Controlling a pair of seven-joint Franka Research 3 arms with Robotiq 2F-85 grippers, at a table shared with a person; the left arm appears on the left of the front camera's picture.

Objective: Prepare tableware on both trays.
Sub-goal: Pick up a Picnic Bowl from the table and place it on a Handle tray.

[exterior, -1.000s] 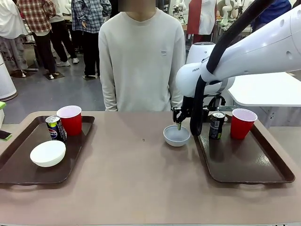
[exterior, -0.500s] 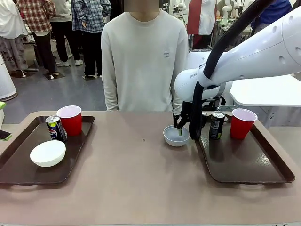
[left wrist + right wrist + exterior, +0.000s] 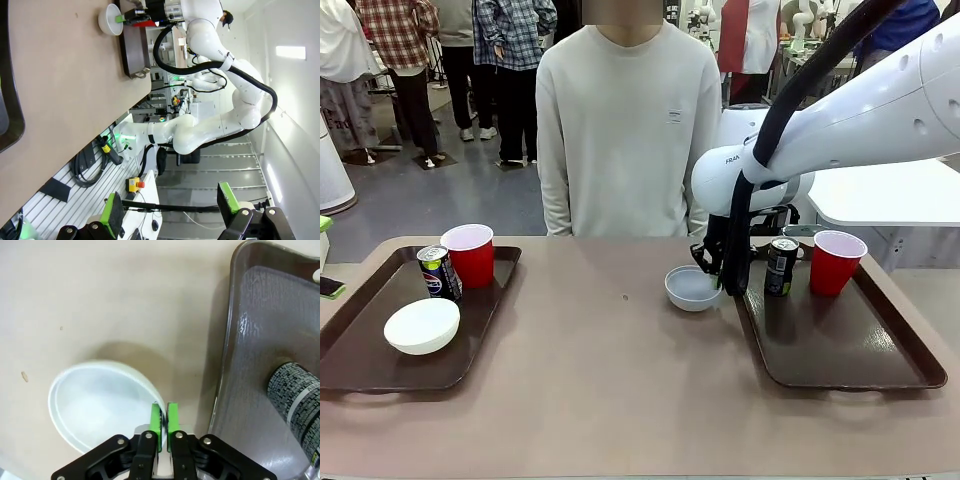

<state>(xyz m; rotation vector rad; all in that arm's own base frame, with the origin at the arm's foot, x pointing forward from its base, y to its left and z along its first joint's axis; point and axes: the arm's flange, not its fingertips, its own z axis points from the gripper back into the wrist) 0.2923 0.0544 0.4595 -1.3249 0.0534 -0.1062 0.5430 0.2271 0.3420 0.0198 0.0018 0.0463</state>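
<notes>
Right gripper: green pads pinched together on the near rim of the greyish-white shallow bowl, one pad inside, one outside.
Bowl position: on bare tabletop, just beside the left rim of the dark brown rectangular plastic right tray, not on it.
Right tray contents: small dark soda can, red plastic cup.
Left tray: white bowl, can, red cup already aboard.
Left gripper: jaws wide apart, holding nothing, hanging clear of the table edge.
Risk: thin rim pinch may let the bowl swing or slip on lifting; a low carry could catch the tray's raised rim or knock the can.
</notes>
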